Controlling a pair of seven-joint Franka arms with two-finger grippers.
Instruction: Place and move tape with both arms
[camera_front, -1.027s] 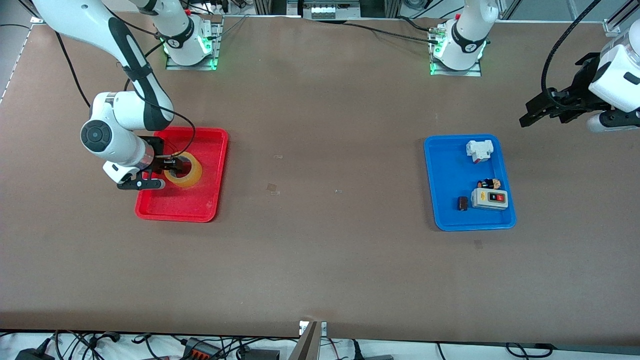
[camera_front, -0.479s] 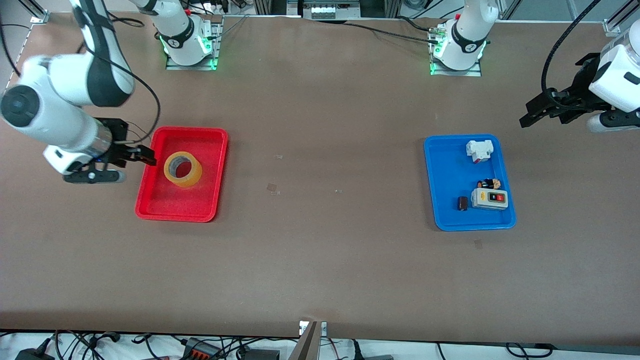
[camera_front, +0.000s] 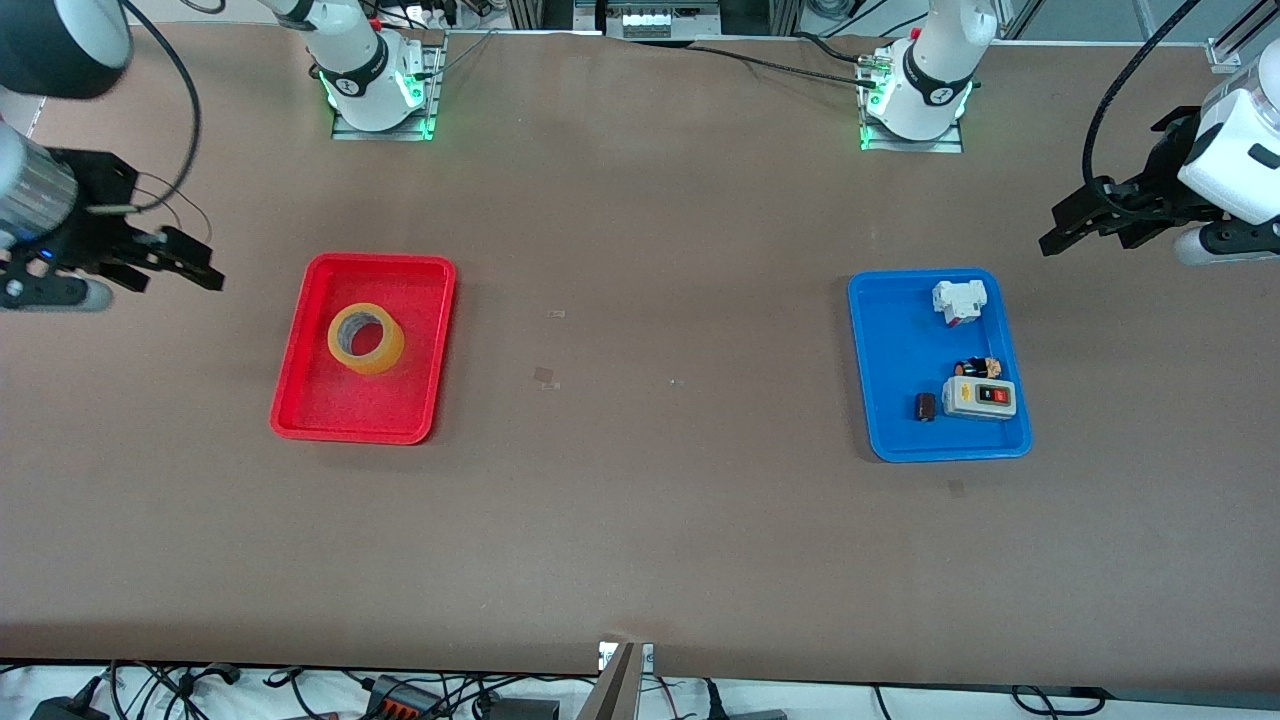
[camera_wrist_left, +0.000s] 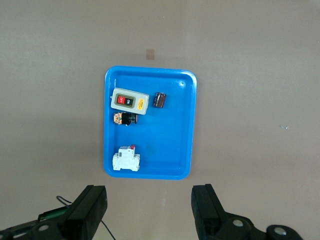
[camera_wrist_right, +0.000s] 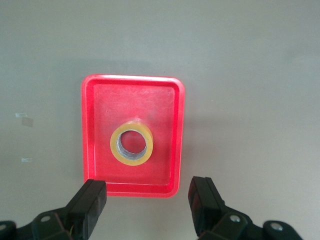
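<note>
Your right gripper, fingers spread and empty, has pulled up off the red tray to the table's right-arm edge. The tape now lies flat in that tray's middle, so placing looks done. Your left gripper waits spread wide beside the blue tray.

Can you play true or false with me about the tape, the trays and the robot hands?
1. The tape lies in the red tray. True.
2. The right hand is holding the tape. False: it is open and empty, over bare table beside the red tray.
3. The blue tray has a white breaker and a grey switch box in it. True.
4. The left hand is shut on the switch box. False: it is open and holds nothing, waiting over the table's end near the blue tray.
5. The tape stands on its edge. False: it lies flat, hole up.
</note>
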